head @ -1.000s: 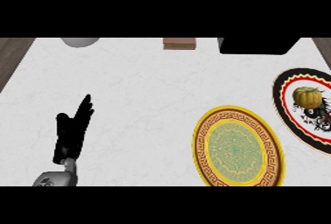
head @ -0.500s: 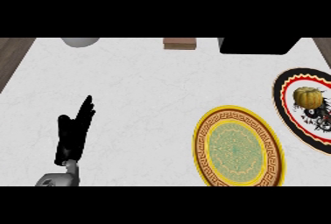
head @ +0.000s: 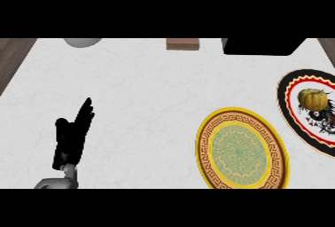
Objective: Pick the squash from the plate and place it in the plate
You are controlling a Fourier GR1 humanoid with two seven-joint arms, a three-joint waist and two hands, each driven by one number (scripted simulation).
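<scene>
The squash (head: 313, 99), seated on the black plate (head: 285, 106) at the desk's (head: 144, 88) right edge, is best grasped from above, the left robot hand (head: 71, 137) being held flat, fingers straight, close together.

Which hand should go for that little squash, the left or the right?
Probably the right. The squash sits on the black-rimmed plate at the far right, while the left hand rests open at the far left, the yellow plate between them. The right hand is not in view.
</scene>
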